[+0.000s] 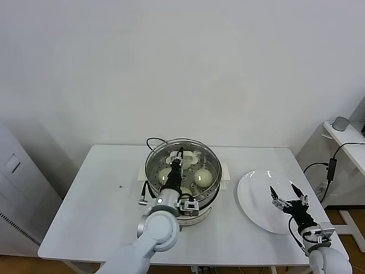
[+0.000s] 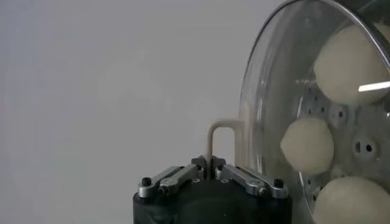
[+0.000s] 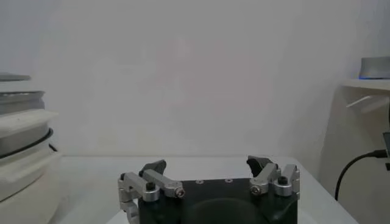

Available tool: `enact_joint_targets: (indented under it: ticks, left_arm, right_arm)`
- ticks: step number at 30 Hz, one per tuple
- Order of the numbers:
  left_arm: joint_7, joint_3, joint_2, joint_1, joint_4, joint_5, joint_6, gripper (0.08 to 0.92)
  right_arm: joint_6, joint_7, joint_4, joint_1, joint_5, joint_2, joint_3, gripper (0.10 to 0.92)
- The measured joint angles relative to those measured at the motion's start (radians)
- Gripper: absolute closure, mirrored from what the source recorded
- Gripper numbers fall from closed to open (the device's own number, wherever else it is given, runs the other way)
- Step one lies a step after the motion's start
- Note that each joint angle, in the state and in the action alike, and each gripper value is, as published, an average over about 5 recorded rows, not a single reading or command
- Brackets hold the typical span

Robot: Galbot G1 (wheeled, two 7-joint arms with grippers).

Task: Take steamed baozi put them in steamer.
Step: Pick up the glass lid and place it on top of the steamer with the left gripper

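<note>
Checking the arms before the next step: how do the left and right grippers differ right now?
The left gripper is shut on the glass lid's handle over the steamer; the right gripper is open and holds nothing. The left is above the baozi; the right hovers over the bare white plate. Both are black with metal linkages.
</note>
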Motion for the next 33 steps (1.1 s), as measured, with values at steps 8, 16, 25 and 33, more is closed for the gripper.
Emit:
enact_joint_targets:
  ticks: [8,16,25,33]
  left_arm:
    - [-0.006,0.007,-0.005,0.007,0.009,0.005,0.0,0.89]
    - [-0.018,0.009,-0.007,0.01,0.015,0.003,-0.001,0.89]
    - [-0.033,0.01,-0.013,0.01,0.035,-0.004,-0.005,0.89]
    - [-0.051,0.009,-0.015,0.012,0.048,-0.022,-0.01,0.89]
  right_arm:
    - [0.001,-0.001,-0.002,-0.001,0.0,0.001,0.002,0.203]
    - [0.003,-0.003,-0.008,-0.002,-0.001,0.003,0.005,0.203]
    - [0.005,-0.006,-0.006,-0.008,-0.001,0.005,0.015,0.203]
    - [0.006,-0.01,0.0,-0.012,0.0,0.007,0.021,0.203]
